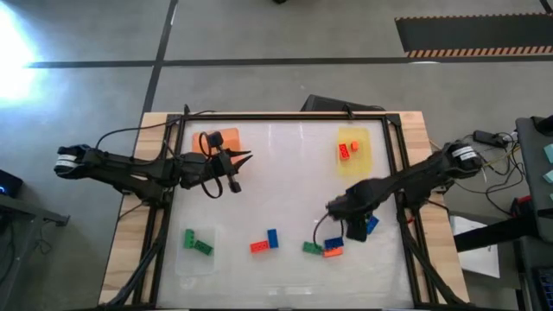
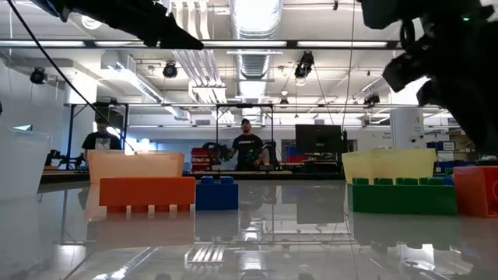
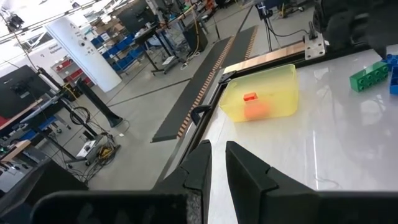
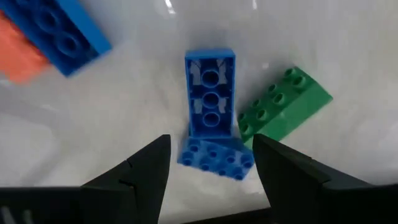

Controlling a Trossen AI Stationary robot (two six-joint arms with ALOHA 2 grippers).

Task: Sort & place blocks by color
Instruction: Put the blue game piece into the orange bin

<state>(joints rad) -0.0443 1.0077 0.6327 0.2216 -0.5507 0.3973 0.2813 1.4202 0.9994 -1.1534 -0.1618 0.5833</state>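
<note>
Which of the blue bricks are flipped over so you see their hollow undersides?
The blue brick straight ahead of the open right gripper, leaning on a studs-up blue brick. Its hollow underside faces the wrist camera; the other blue brick beside the orange one shows its underside too.

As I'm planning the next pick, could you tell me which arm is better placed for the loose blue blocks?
Right. Its open pincer hovers directly over the blue blocks beside a green block; the left pincer, shut, waits near the orange tray.

Bright overhead light — glossy tabletop (image 1: 285,186) glare
</note>
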